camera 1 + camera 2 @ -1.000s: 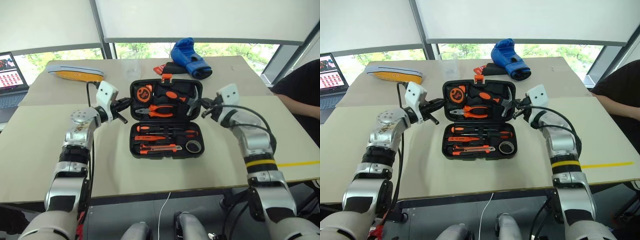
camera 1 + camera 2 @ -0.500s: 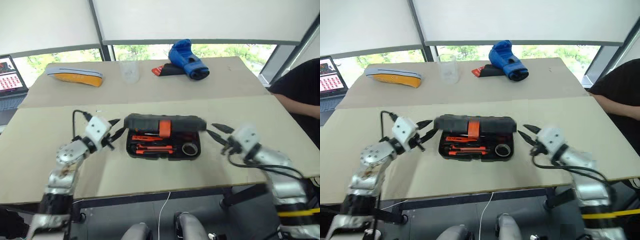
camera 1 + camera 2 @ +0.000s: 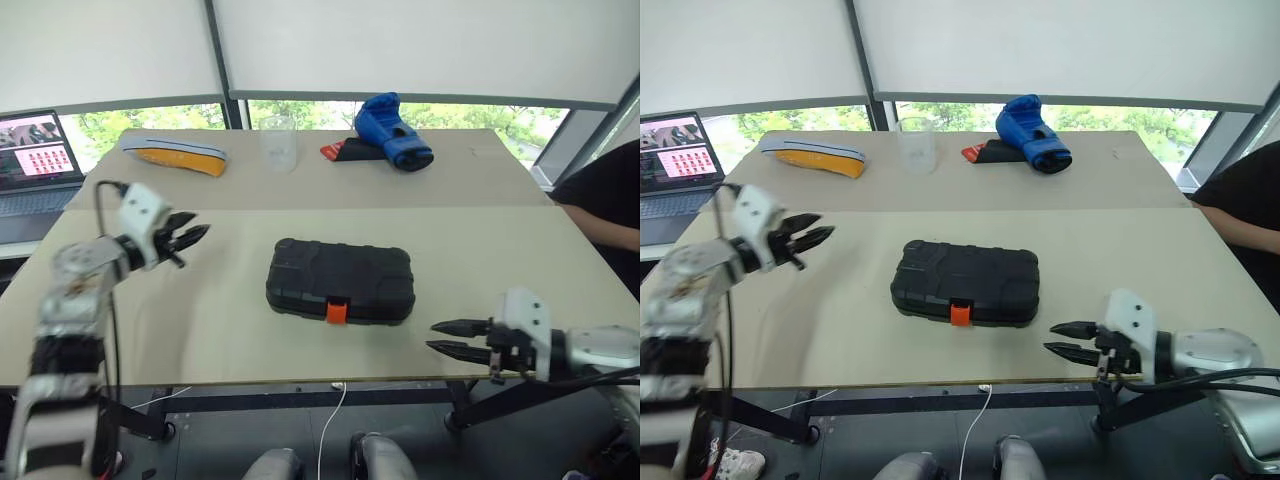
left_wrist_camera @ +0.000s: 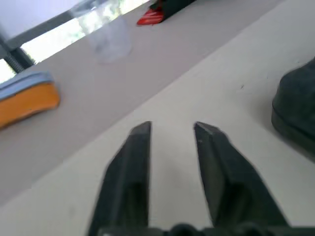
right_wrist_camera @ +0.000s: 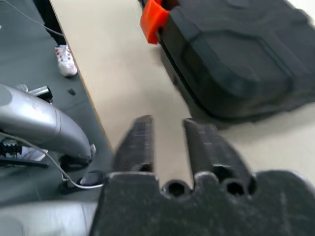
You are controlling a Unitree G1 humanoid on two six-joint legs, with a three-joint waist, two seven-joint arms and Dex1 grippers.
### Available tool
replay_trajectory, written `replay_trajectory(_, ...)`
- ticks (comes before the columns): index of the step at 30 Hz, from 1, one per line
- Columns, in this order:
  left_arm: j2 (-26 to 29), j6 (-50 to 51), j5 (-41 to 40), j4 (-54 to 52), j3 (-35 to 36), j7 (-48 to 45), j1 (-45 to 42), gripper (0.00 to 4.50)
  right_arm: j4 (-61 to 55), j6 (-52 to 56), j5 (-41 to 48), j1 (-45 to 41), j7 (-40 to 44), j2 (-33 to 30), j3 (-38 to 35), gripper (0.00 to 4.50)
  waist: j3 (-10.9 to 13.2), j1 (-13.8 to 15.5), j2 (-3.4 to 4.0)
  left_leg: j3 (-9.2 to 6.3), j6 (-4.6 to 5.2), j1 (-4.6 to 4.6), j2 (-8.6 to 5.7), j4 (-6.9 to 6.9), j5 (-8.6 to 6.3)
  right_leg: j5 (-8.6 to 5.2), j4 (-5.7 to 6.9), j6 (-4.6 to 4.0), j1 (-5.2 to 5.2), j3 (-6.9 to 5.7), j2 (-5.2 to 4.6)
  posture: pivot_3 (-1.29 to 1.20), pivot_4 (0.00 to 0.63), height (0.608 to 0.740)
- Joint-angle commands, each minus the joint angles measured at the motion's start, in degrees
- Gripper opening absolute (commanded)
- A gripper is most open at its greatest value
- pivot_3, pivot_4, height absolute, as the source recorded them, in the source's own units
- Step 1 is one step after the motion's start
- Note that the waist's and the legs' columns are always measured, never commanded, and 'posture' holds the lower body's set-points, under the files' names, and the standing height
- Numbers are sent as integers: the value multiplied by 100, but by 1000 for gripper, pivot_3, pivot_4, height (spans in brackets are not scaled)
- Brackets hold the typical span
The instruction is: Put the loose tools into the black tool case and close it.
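Note:
The black tool case lies shut in the middle of the table, its orange latch facing the front edge. The loose tools are hidden from view. My left gripper hovers well to the left of the case, pointing toward it, its fingers a little apart with nothing between them. My right gripper is low at the table's front edge, right of the latch, pointing left, narrowly open and empty. In the right wrist view the case and its latch lie just beyond the fingertips.
On the far table are a blue boxing glove, a red item, a clear cup and an orange-and-blue object. A laptop stands at far left. A person's dark sleeve shows at the right edge.
The case lid has come down from open to fully shut. Both grippers have left the lid: the left swung out to the left, the right drew back to the front edge.

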Motion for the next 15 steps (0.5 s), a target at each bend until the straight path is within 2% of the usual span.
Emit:
replay_trajectory(1, -472, -1168, 643, 1407, -714, -372, -863, 21, 207, -192, -485, -545, -129, 216, 539, 0, 0, 5, 0, -2, 0, -10, 0, 1, 0, 0, -4, 0, -8, -4, 2, 0, 150, 731)
replay_trajectory(4, -709, -1834, 909, 2139, -988, -537, -1222, 21, 343, -241, -639, -759, -105, 362, 768, 0, 0, -18, -1, -1, 0, -44, -6, 2, 0, 1, -4, -2, -43, -14, 3, 0, 150, 731)
replay_trajectory(6, -1087, -2057, 1325, 2764, -1299, -132, -1638, 21, 534, -324, -905, -1076, -82, 533, 1123, 0, -1, -75, -3, -2, 1, -65, -7, 2, 0, 2, 1, -3, -63, -14, 3, 0, 150, 731)
replay_trajectory(9, -1344, -2402, 1632, 3300, -1529, -149, -1954, 21, 660, -279, -1185, -1354, -101, 647, 1413, 0, 0, -107, -5, -3, 2, -113, -16, 13, 1, 7, -5, 4, -94, -24, -5, 0, 150, 731)
replay_trajectory(12, -1396, -2729, 1317, 3261, -1447, -1270, -1916, 21, 800, -239, -1318, -1495, -172, 693, 1415, 0, 0, -101, -4, -8, 3, -125, -16, 20, 1, 10, -4, 7, -98, -20, -11, 0, 150, 731)
replay_trajectory(15, -1283, -2548, 1086, 2738, -1582, -2584, -1654, 21, 1042, -280, -1442, -1596, -280, 650, 1236, 0, 0, -102, -4, -10, 6, -129, -18, 27, -1, 15, -7, 14, -98, -30, -10, 0, 150, 731)
